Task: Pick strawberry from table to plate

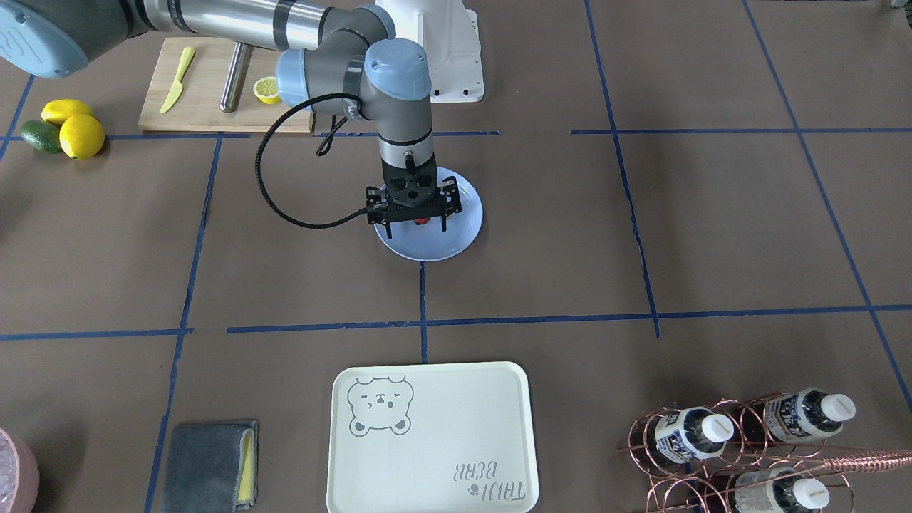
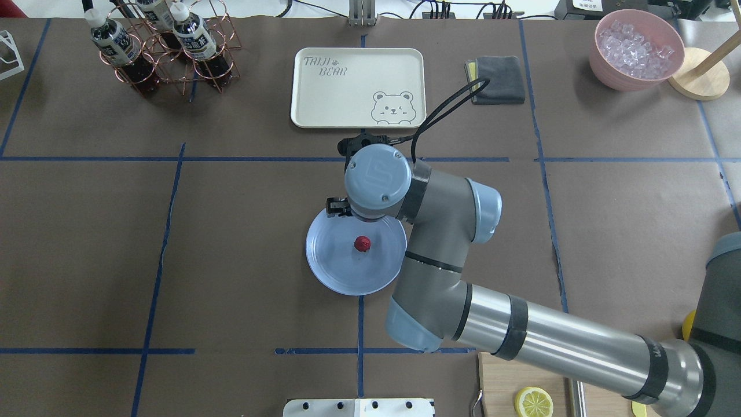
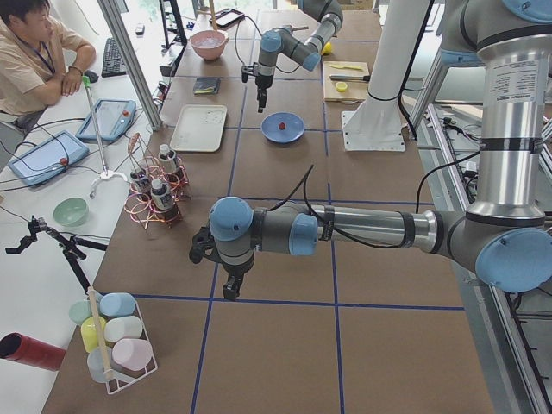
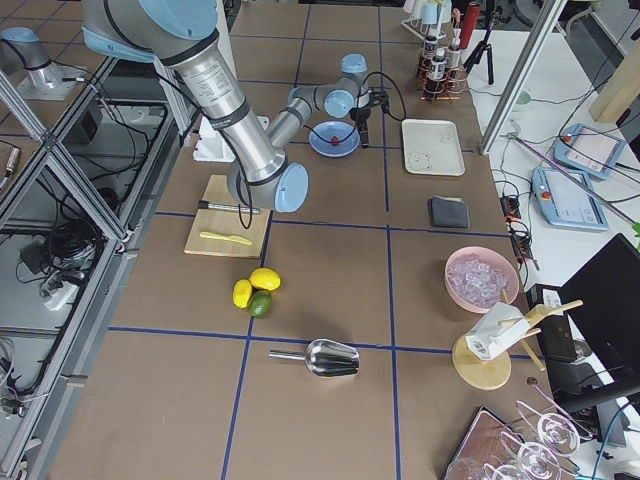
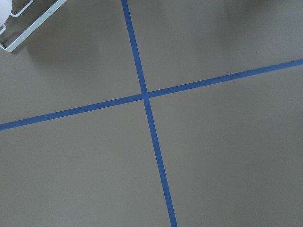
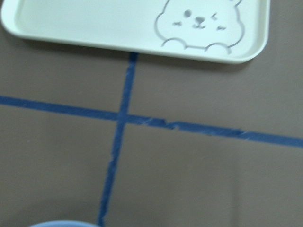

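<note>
one strawberry (image 2: pixel 362 244) on the plate (image 2: pixel 336 272)
right gripper (image 1: pixel 417 229) hangs over it, jaws spread and empty; left gripper (image 3: pixel 231 291): cannot tell.

My right arm (image 2: pixel 538 339) comes in from the lower right of the overhead view. Its elbow is bent and its wrist (image 2: pixel 377 180) is turned straight down near the frame's centre. My right fingers (image 1: pixel 388 228) hang vertical, spread apart. My left arm (image 3: pixel 362 226) stretches level across the middle of the left-side view. My left fingers (image 3: pixel 229 291) point down well above the worktop (image 3: pixel 388 345); I cannot tell their spread.
</note>
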Tool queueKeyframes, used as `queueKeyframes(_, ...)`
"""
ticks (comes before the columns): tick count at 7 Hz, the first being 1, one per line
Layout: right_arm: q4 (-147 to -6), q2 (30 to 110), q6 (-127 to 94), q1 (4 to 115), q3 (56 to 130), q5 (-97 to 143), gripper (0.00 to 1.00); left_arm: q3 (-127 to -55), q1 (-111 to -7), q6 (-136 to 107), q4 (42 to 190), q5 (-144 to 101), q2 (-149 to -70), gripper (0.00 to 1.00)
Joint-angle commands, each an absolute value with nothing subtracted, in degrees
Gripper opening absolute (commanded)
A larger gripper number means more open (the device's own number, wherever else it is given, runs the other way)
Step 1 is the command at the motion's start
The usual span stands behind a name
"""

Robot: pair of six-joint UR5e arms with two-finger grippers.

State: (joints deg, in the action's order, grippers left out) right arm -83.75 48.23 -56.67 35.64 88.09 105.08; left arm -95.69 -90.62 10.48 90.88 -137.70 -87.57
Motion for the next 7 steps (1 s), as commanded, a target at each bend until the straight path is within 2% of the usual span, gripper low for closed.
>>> queueKeyframes(1, -83.4, 57.3, -37.4, 50.1, 91.0, 117.4, 1.00, -95.4, -90.6, 10.5, 90.9, -137.5, -87.5, 1.00)
queueKeyframes(5, -84.9, 72.8, 2.2, 78.1, 92.2, 127.9, 1.00, -96.2, -90.6, 10.5, 91.1, -137.5, -86.9, 1.00)
queueKeyframes(7, -85.7, 79.2, 6.2, 82.3, 91.8, 127.8, 1.00, -96.0, -90.6, 10.5, 91.1, -137.5, -86.8, 1.00)
